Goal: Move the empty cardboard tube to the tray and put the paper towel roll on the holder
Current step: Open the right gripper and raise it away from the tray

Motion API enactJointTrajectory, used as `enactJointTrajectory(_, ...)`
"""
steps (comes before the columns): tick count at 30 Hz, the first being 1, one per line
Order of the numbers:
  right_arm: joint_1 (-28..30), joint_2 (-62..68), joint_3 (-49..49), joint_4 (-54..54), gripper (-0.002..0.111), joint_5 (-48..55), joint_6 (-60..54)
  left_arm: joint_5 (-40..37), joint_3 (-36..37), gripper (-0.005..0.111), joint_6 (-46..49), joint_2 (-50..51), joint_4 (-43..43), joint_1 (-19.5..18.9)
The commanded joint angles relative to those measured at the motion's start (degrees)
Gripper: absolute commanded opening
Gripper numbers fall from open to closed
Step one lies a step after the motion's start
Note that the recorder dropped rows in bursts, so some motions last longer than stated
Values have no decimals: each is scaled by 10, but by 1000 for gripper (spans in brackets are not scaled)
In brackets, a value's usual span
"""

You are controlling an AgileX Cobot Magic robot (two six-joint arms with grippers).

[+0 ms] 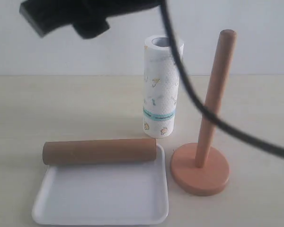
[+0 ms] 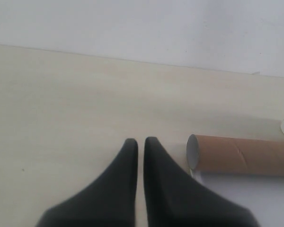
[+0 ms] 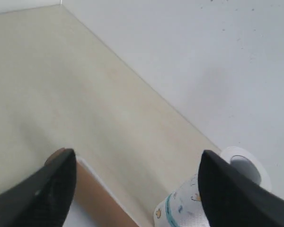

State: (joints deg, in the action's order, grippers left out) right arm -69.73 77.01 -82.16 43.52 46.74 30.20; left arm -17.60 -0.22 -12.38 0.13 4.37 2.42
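Exterior: long brown cardboard tube (image 1: 99,151) lies on the far rim of the glossy white square tray (image 1: 99,210); printed white paper towel roll (image 1: 161,90) stands beside the wooden rod-and-disc holder (image 1: 207,137). Left wrist: left claw (image 2: 139,142) pinched together, empty, tube just beside. Right wrist: right claw (image 3: 137,155) spread wide, empty, roll beside one finger; straddle it before closing.

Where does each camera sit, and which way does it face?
Exterior view: off the arms, facing the wall across the tube, tray, roll and holder; a black arm part and cable show.
Left wrist view: on the left arm, looking past the shut left gripper at the tube's end.
Right wrist view: on the right arm, looking down through the open right gripper at roll and tube.
Shared: all three show the tube.
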Motion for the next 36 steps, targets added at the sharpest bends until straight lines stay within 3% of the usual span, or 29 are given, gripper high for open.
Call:
enactJointTrajectory(1, -1, -60, -2, 13, 52, 47, 3, 0, 2, 4, 0, -1, 2, -1)
enactJointTrajectory(7, -1, -130, -2, -1, 3, 144, 3, 0, 2, 4, 0, -1, 2, -1)
enactJointTrajectory(8, -1, -138, -2, -11, 0, 157, 7, 0, 2, 4, 0, -1, 2, -1)
enactJointTrajectory(12, -1, -174, -2, -49, 0, 232, 22, 0, 2, 4, 0, -1, 2, -1)
enactJointTrajectory(14, -1, -187, -2, -54, 0, 232, 77, 0, 2, 4, 0, -1, 2, -1)
enactJointTrajectory(27, -1, -192, 31, -15, 0, 231, 80, 0, 2, 4, 0, -1, 2, -1)
enactJointTrajectory(33, 0, -192, 146, 28, 0, 90, 80, 0, 2, 4, 0, -1, 2, -1)
enactJointTrajectory(36, 28, -192, 186, 33, 0, 50, 98, 0, 2, 4, 0, -1, 2, -1)
